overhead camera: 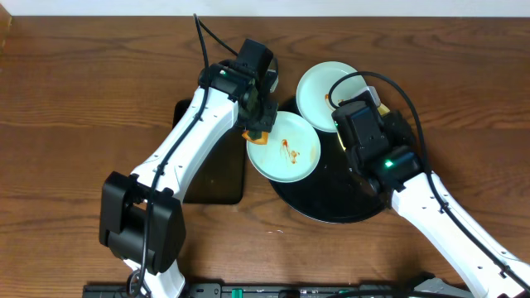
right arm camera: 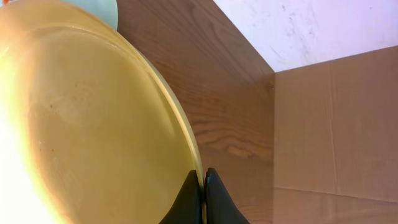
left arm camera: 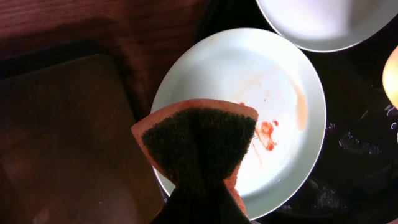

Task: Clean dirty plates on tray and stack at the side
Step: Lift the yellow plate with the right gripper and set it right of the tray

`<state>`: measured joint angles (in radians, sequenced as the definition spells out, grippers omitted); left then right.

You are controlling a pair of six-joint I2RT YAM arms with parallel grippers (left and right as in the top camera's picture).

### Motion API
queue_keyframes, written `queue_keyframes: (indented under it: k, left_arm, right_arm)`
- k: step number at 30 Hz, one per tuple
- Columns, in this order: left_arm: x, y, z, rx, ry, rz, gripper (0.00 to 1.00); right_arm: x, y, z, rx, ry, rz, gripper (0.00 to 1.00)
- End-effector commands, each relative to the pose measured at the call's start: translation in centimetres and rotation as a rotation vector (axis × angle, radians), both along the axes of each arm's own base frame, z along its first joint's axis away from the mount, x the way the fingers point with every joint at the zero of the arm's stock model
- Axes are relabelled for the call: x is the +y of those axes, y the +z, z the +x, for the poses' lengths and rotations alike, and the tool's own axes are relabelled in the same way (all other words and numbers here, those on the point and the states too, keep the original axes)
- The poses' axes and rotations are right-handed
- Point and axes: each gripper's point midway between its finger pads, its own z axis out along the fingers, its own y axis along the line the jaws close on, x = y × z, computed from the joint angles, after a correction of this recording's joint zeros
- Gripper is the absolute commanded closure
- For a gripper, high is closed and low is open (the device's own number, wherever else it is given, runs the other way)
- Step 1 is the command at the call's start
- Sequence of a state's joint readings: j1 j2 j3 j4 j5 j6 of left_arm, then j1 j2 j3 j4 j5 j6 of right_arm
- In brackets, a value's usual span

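Observation:
A pale mint-blue plate (overhead camera: pixel 284 147) with orange-brown sauce squiggles lies on the left part of the round black tray (overhead camera: pixel 331 203). My left gripper (overhead camera: pixel 259 126) is shut on an orange sponge (overhead camera: pixel 257 137) over that plate's left rim. In the left wrist view the sponge (left arm camera: pixel 199 140) shows its dark green scouring face above the smeared plate (left arm camera: pixel 261 81), and the gripper (left arm camera: pixel 199 190) is mostly hidden behind it. A second mint plate (overhead camera: pixel 323 93) sits at the tray's far edge. My right gripper (right arm camera: pixel 204 180) is shut on the rim of the pale yellow plate (right arm camera: pixel 93 124), held tilted.
A rectangular black tray (overhead camera: pixel 211 165) lies left of the round one, under the left arm. Brown wood-grain tabletop (overhead camera: pixel 99 91) surrounds both trays. In the right wrist view a cardboard panel (right arm camera: pixel 336 137) stands beyond the table's edge.

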<state>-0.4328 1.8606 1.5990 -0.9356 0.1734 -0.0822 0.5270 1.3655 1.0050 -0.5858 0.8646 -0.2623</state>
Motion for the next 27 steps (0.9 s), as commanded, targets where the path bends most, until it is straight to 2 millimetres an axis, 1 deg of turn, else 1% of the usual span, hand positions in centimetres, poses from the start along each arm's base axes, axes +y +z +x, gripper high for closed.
queue_keyframes:
  k: [1, 3, 5, 10, 11, 12, 15, 16, 20, 22, 24, 27]
  left_arm:
    - [0.1, 1.3, 0.1, -0.027, 0.012, -0.013, 0.92]
    - [0.1, 1.3, 0.1, -0.026, 0.012, -0.013, 0.93]
    - [0.1, 1.3, 0.1, -0.026, 0.012, -0.013, 0.93]
    - [0.1, 1.2, 0.0, -0.023, 0.012, -0.012, 0.93]
    - [0.1, 1.2, 0.0, -0.023, 0.012, -0.012, 0.93]
    - [0.1, 1.2, 0.0, -0.023, 0.012, -0.012, 0.92]
    - [0.1, 1.2, 0.0, -0.023, 0.012, -0.012, 0.93]
    - [0.1, 1.2, 0.0, -0.023, 0.012, -0.012, 0.93]
    - [0.1, 1.2, 0.0, -0.023, 0.012, -0.012, 0.93]
    - [0.1, 1.2, 0.0, -0.023, 0.012, -0.012, 0.93]
    - [0.1, 1.2, 0.0, -0.023, 0.012, -0.012, 0.93]
    - [0.1, 1.2, 0.0, -0.023, 0.011, -0.012, 0.92]
  right_arm:
    - [-0.2, 1.2, 0.3, -0.061, -0.040, 0.071, 0.99]
    - [-0.5, 0.7, 0.5, -0.062, -0.066, 0.142, 0.99]
    - [-1.5, 0.2, 0.7, -0.077, -0.128, 0.230, 0.99]
    - [-5.8, -1.4, 1.3, -0.099, -0.314, 0.467, 0.99]
    - [-6.9, -1.8, 1.3, -0.096, -0.356, 0.526, 0.99]
    - [-9.2, -2.5, 1.1, -0.095, -0.436, 0.624, 0.99]
    - [-13.5, -3.3, 0.2, -0.120, -0.581, 0.751, 0.99]
    - [-15.7, -3.5, -0.3, -0.140, -0.646, 0.802, 0.99]
    - [-21.4, -4.2, -2.4, -0.194, -0.798, 0.877, 0.99]
    - [-24.1, -5.0, -3.7, -0.213, -0.879, 0.900, 0.99]
    - [-25.9, -6.0, -4.7, -0.216, -0.938, 0.931, 0.99]
    - [-27.8, -7.9, -5.6, -0.206, -0.998, 0.991, 0.99]
